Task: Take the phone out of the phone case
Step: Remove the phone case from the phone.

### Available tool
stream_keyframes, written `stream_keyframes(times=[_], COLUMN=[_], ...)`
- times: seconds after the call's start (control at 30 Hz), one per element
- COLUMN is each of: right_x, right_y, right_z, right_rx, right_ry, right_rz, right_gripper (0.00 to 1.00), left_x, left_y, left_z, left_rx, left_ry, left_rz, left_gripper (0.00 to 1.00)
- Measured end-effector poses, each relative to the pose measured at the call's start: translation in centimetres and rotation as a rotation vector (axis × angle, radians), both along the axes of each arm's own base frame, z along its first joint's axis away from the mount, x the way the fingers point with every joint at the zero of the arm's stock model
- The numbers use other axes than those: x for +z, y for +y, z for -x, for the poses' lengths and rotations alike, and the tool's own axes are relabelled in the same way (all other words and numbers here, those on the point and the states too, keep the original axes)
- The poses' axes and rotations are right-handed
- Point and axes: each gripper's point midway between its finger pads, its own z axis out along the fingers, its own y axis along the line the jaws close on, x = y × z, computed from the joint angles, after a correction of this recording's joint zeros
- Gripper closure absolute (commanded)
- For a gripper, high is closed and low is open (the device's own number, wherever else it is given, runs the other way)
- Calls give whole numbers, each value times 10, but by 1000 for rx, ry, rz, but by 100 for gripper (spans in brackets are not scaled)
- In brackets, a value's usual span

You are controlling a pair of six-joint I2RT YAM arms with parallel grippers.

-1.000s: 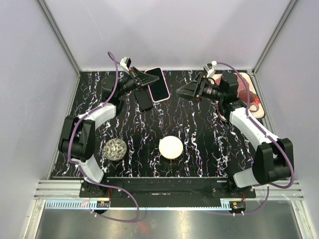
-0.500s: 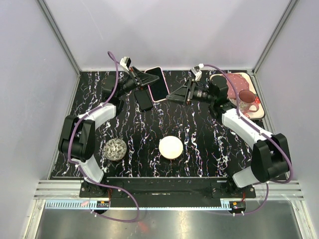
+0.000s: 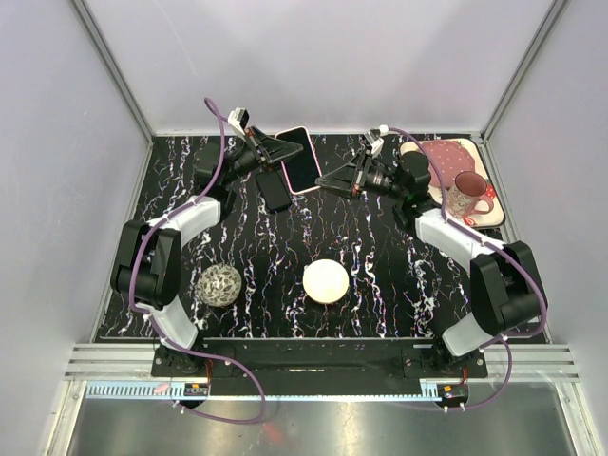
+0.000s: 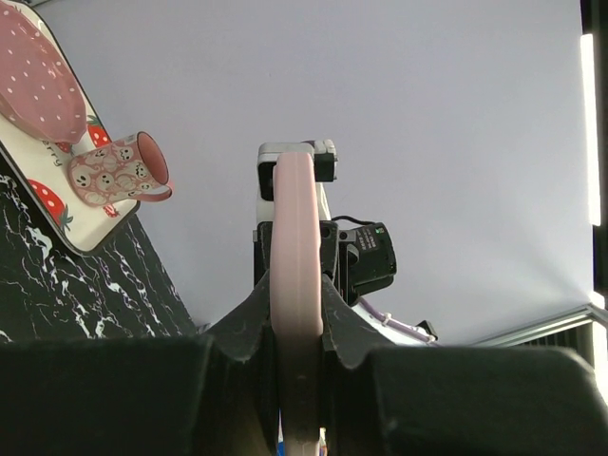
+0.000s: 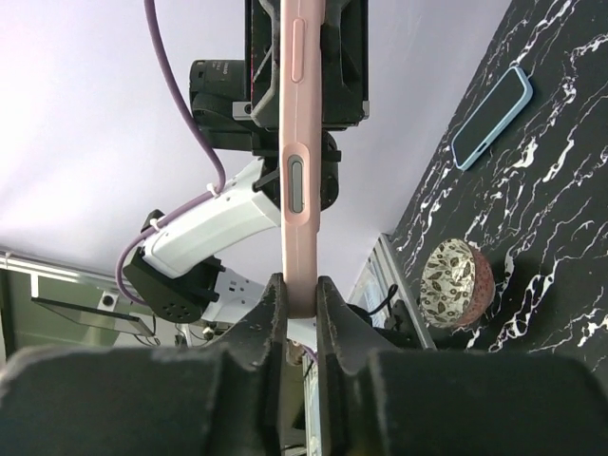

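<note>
Pink phone case [image 4: 295, 237] is pinched edge-on between the fingers of the left tool [image 4: 294, 328], which is clenched on one end of it. The right tool [image 5: 299, 299] is clamped on the opposite end, so the case hangs in the air between the two, above the far part of the black marbled surface [image 3: 380, 256]. The phone [image 3: 300, 163] sits inside the case, its dark screen facing up. Just beside it, a second phone [image 3: 274, 191] with a blue rim lies flat on the surface. Farther right, a tray [image 3: 490, 215] carries a mug [image 3: 467, 195]. Near the arms' bases lie a white disc [image 3: 326, 281] and a patterned bowl [image 3: 220, 284].
</note>
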Motion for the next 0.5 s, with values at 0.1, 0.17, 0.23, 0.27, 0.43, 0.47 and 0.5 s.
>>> stream_keyframes(times=[0.1, 0.17, 0.23, 0.27, 0.43, 0.47, 0.5], right_x=[1, 1, 4, 6, 9, 9, 9], right_y=[0, 0, 0, 0, 3, 4, 5], right_z=[1, 0, -1, -1, -6, -7, -8], right_rx=[-4, -5, 4, 11, 53, 56, 58], right_ry=[9, 20, 35, 41, 124, 145, 163], right_rz=[-32, -62, -107, -133, -273, -296, -316], right_gripper=[100, 100, 100, 100, 100, 100, 100], left_x=[1, 2, 5, 7, 16, 16, 15], left_y=[0, 1, 2, 2, 8, 9, 10], left_z=[0, 0, 0, 0, 0, -1, -2], left_rx=[0, 2, 7, 10, 32, 37, 40], left_ry=[5, 6, 6, 4, -13, -15, -8], left_rz=[4, 6, 12, 15, 26, 24, 22], left_gripper=[100, 100, 100, 100, 100, 100, 100])
